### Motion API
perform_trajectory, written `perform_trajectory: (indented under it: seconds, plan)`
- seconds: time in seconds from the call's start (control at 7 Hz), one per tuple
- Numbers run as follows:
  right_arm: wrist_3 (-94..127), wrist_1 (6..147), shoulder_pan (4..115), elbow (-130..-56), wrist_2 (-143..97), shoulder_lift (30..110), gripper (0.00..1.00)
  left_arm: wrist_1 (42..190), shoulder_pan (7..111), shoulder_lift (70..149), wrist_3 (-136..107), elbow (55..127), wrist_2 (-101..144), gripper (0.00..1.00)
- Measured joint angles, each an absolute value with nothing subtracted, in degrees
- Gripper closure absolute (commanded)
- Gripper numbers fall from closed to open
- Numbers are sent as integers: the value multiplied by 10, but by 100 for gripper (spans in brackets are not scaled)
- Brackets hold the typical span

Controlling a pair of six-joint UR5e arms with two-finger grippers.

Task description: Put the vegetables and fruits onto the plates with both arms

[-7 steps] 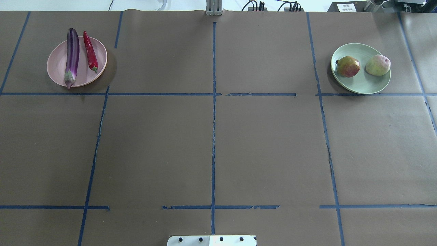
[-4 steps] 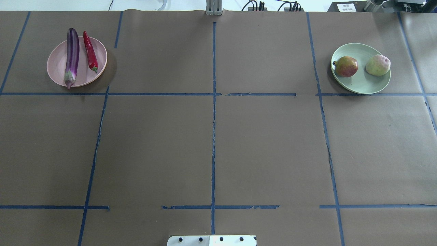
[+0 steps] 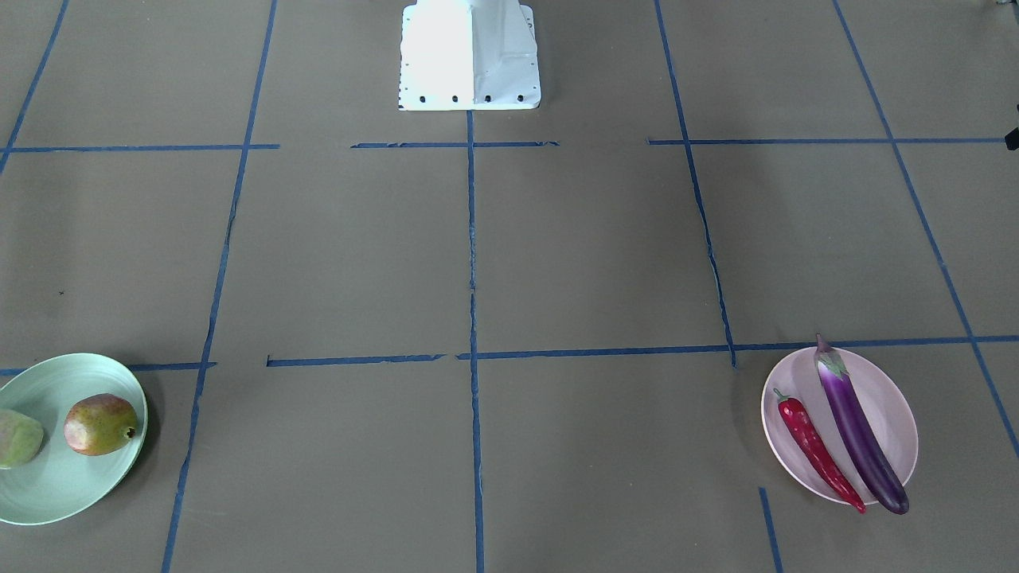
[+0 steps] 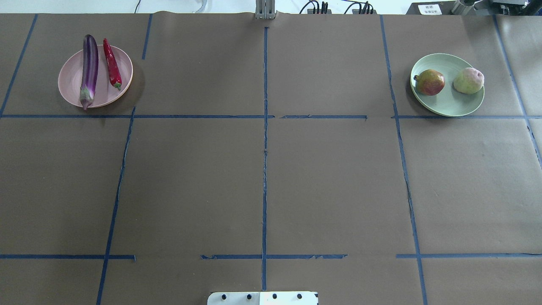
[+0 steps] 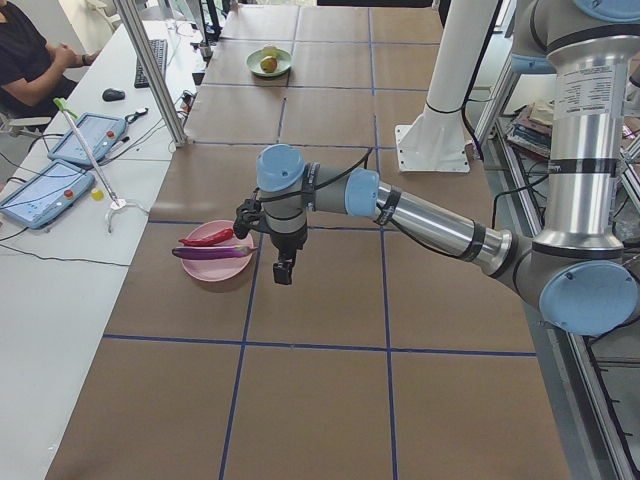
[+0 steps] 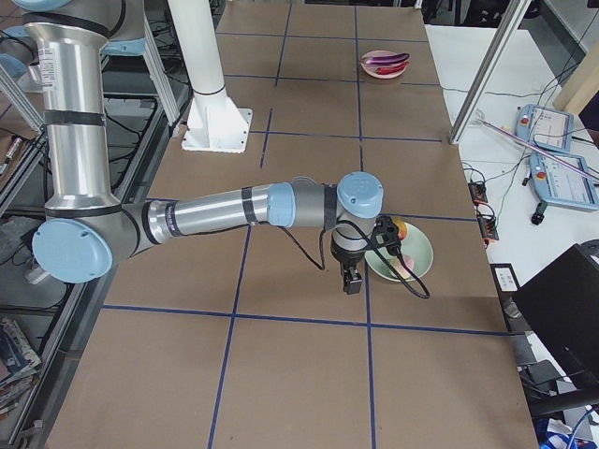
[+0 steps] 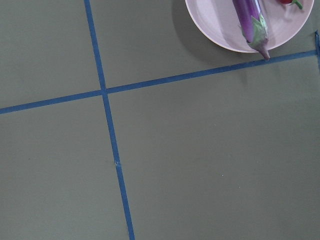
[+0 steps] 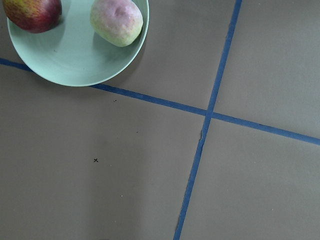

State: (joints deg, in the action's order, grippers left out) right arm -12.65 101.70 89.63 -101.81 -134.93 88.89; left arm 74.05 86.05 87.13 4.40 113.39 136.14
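Movement is nearly over: the red-and-green fruit (image 4: 430, 82) has rocked slightly and settled beside the pale green fruit (image 4: 468, 80) on the mint plate (image 4: 455, 106) at far right, while the eggplant (image 4: 89, 67) and chili (image 4: 112, 63) lie unmoved on the pink plate (image 4: 70, 82) at far left. The left arm (image 5: 430, 220) and right arm (image 6: 206, 213) hang over the tabletop (image 4: 262, 178) just beside their plates, and I cannot tell whether either's jaws are open. With everything plated, the job looks done.

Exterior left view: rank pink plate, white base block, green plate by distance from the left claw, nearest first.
1. pink plate: just beside the left claw, on the operators' side.
2. white base block: mid-table, robot's side.
3. green plate: far end of the table.
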Motion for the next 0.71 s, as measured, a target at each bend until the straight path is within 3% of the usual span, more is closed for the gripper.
perform_trajectory:
  seconds: [0.71]
  plan:
    - [-125, 1021, 890, -1013, -1350, 889, 0, 738, 858, 855, 45, 1130, 1361, 0]
